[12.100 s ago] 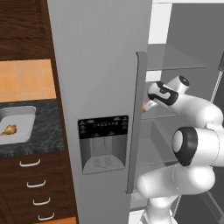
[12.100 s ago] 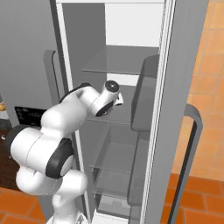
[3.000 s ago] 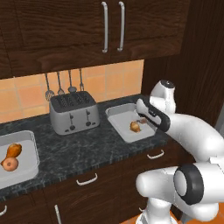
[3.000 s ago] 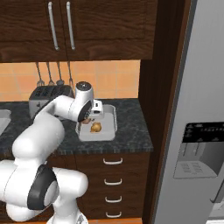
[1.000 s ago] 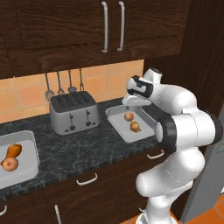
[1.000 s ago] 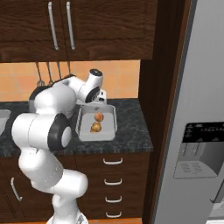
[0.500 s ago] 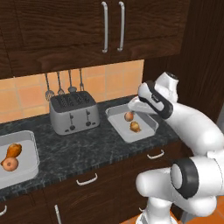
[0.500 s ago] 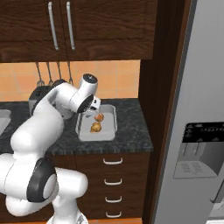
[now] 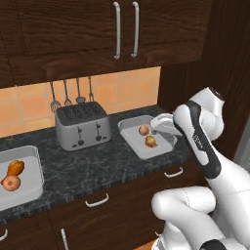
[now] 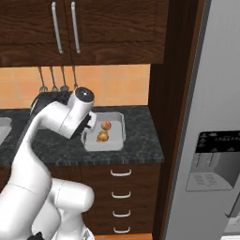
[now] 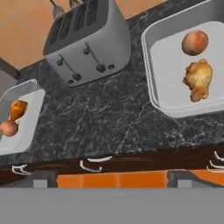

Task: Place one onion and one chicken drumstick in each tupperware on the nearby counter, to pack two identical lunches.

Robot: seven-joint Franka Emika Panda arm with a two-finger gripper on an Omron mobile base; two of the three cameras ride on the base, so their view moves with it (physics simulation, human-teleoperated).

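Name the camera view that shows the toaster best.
The hand view: the toaster is large, with slots and knobs clear. The left base view shows it whole but smaller; in the right base view the arm hides most of it.

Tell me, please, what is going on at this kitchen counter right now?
A white robot arm is packing two lunches on the dark counter. The tupperware right of the toaster holds an onion and a chicken drumstick, lying close together. The other tupperware, left of the toaster, also holds an onion and a drumstick. The arm's hand hangs beside the right tray, so both lunches look packed.
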